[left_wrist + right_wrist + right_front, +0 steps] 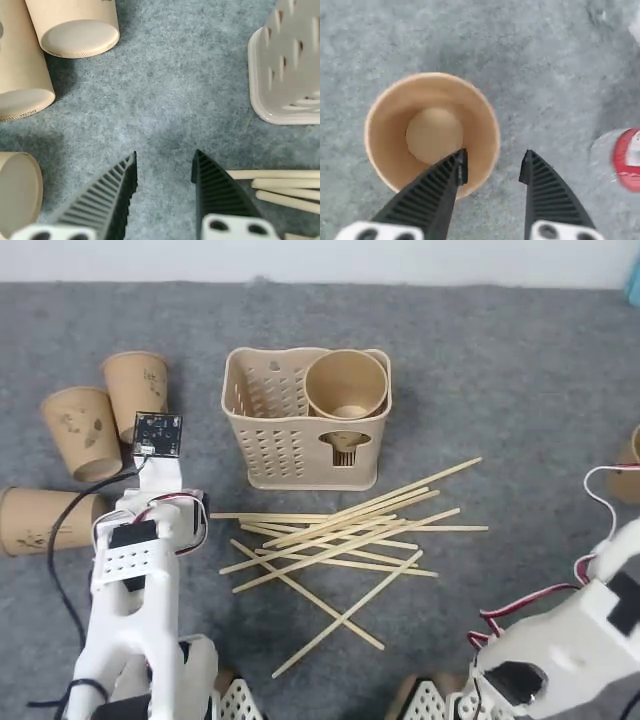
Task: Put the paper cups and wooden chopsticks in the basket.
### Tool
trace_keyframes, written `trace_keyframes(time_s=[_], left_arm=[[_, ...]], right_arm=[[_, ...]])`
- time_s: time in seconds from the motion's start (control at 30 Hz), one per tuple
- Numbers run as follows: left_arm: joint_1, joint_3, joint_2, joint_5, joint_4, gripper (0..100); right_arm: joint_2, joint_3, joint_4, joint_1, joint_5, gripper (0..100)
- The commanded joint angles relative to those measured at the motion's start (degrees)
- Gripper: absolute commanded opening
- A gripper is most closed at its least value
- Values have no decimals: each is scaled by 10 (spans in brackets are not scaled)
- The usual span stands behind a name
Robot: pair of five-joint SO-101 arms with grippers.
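grey carpet [520, 390] under basket [290, 452]; pale wall strip [300, 258] beyond

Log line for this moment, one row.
left gripper open over mat | right gripper open astride right cup rim | basket holds one cup | chopsticks on mat | four cups outside

1. Grey, fuzzy carpet [500, 390] spread beneath the left pincer [165, 154] and out on every side of it.
2. Pale, plain band [300, 258] far ahead of that pincer, along the carpet's far edge.
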State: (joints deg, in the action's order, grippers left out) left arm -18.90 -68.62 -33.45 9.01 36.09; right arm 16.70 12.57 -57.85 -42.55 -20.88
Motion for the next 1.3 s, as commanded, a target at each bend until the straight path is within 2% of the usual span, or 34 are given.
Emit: trace_keyframes(time_s=[0.0, 0.2, 0.4, 0.47, 0.57, 0.7, 0.83, 1.17, 1.27], left_arm=[[1, 20, -3, 9, 4, 174], [1, 20, -3, 9, 4, 174], [1, 20, -3, 9, 4, 174], [1, 20, -3, 9, 4, 174], [1, 20, -3, 9, 4, 174], [1, 20, -3, 9, 4, 174], [1, 20, -3, 9, 4, 174], [1, 20, -3, 9, 4, 174], [1, 20, -3, 9, 4, 174]], right_arm=[[14, 29, 0, -7, 20, 187], [58, 29, 0, -2, 27, 183], [60, 29, -4, 0, 27, 1], [60, 29, -5, 0, 27, 23], [60, 29, -5, -2, 27, 6], [59, 33, -27, -3, 57, 7], [59, 80, -122, 0, 62, 7], [59, 305, -434, 34, 63, 7], [47, 327, -452, 51, 80, 7]])
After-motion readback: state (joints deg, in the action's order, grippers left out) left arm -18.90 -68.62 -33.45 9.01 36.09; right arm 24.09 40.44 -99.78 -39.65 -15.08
